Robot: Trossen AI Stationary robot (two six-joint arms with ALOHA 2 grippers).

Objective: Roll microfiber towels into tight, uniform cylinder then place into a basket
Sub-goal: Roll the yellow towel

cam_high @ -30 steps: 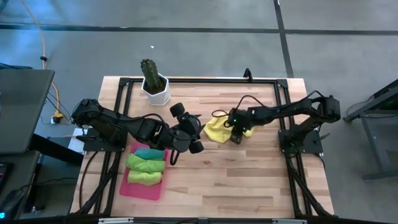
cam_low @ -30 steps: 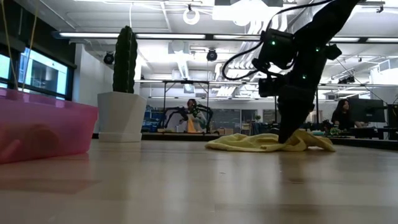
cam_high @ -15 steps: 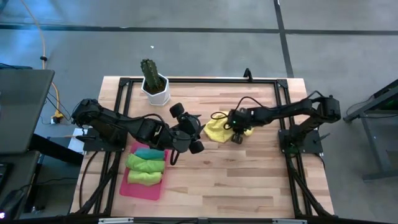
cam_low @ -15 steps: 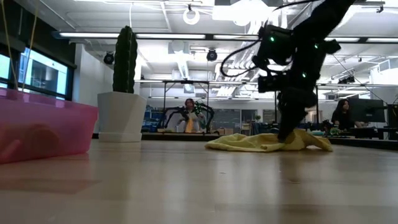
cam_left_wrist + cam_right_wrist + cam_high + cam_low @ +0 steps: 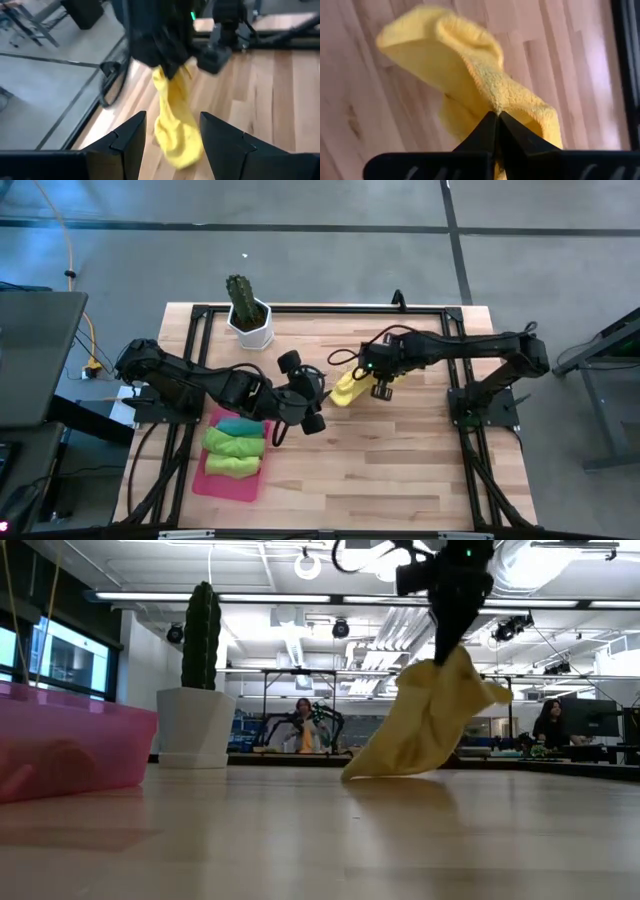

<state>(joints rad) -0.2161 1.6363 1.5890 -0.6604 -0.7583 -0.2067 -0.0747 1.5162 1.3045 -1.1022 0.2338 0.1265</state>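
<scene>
The yellow towel (image 5: 425,720) hangs bunched below my right gripper (image 5: 447,652), which is shut on it above the middle of the table (image 5: 366,380). In the high view the towel (image 5: 345,388) shows as a small yellow heap. My left gripper (image 5: 308,402) waits open just left of it, fingers apart with nothing between them (image 5: 172,150), facing the towel (image 5: 175,125). The pink basket (image 5: 200,480) at the near left holds a teal (image 5: 240,427), a green (image 5: 232,444) and a lime (image 5: 232,466) rolled towel. My right gripper pinches a gathered fold at the towel's top (image 5: 496,106) between its two shut fingers, coming from above and pointing down. Several layers bunch at the pinch. The towel hangs slack below, and its lower end (image 5: 375,772) still lies on the table.
A white pot with a cactus (image 5: 248,320) stands at the far left, also in the low view (image 5: 195,725). The basket's wall (image 5: 70,750) rises at the near left. Bare wood lies to the near right (image 5: 400,460). People sit in the room beyond the table.
My right gripper has shut on the yellow towel and risen, shifting a little toward the table's left and far edge. The towel, crumpled in a loose heap on the table before, is now drawn up into a hanging bunch with only its lower end on the wood.
</scene>
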